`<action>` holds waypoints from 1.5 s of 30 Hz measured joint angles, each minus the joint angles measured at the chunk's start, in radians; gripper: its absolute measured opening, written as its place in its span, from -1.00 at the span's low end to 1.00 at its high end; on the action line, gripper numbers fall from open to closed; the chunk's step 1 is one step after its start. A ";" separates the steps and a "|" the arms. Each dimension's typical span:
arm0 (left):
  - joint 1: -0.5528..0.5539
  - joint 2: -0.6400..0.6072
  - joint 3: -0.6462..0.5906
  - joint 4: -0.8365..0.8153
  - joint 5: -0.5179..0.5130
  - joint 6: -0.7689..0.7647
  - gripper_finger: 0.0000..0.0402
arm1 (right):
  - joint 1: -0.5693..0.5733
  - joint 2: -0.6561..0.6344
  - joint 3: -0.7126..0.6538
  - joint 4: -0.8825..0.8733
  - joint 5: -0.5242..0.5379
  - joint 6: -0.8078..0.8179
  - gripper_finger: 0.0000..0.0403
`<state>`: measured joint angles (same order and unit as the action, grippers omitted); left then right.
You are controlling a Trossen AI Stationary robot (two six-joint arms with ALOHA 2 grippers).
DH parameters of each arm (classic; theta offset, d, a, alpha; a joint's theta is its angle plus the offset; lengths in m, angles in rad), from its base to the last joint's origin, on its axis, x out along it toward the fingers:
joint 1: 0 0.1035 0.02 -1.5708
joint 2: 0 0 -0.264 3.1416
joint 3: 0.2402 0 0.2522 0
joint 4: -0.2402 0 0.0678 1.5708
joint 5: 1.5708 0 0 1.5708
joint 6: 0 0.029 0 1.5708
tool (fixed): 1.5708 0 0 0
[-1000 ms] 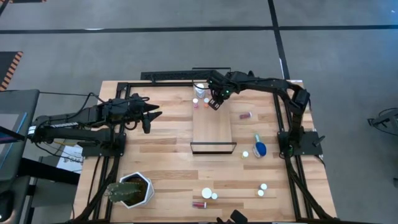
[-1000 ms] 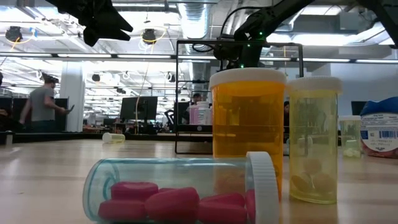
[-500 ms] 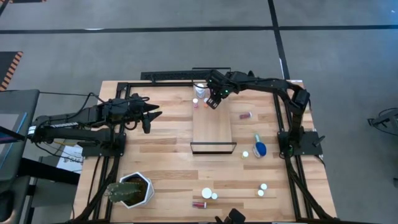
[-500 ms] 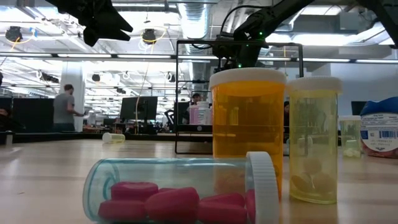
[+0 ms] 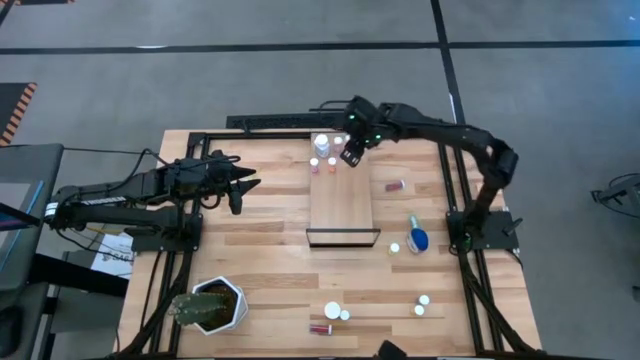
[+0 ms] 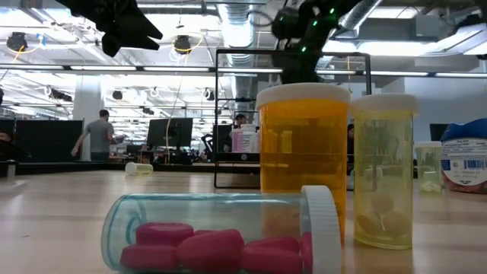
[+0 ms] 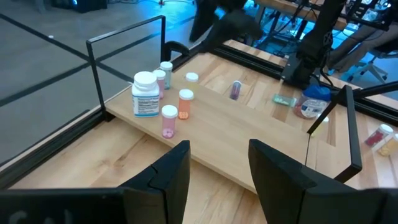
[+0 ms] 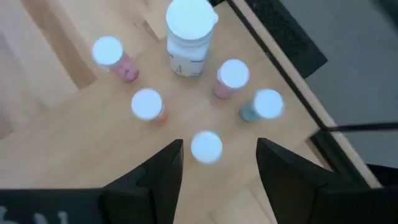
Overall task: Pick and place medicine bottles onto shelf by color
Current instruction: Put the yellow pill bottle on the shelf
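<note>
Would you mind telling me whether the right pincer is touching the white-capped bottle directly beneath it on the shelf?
Apart. In the right wrist view the right pincer is open, and shelf wood shows on both sides between its fingers and the white-capped bottle.

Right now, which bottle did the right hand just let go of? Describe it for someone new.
Find the shelf mid-table and go to its far end, where six white-capped bottles stand clustered. It is the small bottle directly beneath the open right hand, the cluster's only pale yellow, see-through one.
</note>
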<state>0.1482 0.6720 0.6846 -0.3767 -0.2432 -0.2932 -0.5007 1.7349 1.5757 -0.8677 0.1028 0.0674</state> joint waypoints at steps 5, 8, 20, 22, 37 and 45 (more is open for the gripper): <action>0.000 0.000 0.000 0.000 0.000 -0.008 -0.26 | 0.000 -0.109 0.002 -0.147 0.000 -0.029 0.11; 0.000 0.000 0.000 0.000 0.000 -0.008 -0.26 | 0.003 -0.154 0.002 -0.283 0.001 -0.039 0.11; 0.000 0.000 0.000 0.000 -0.005 -0.009 -0.26 | -0.027 -0.323 -0.361 -0.379 0.106 0.035 0.09; 0.000 0.000 0.000 0.000 -0.005 -0.010 -0.26 | -0.024 -0.357 -0.437 -0.355 0.075 0.069 0.07; 0.000 0.000 0.000 -0.051 -0.004 -0.038 -0.26 | 0.359 -0.447 -0.553 -0.343 -0.107 0.351 -0.09; 0.000 0.000 0.000 -0.059 -0.004 -0.041 -0.26 | 0.671 -0.437 -0.554 -0.237 -0.079 0.317 -0.10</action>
<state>0.1482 0.6721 0.6846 -0.4356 -0.2474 -0.3344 0.1701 1.2975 1.0218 -1.1050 0.0235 0.3844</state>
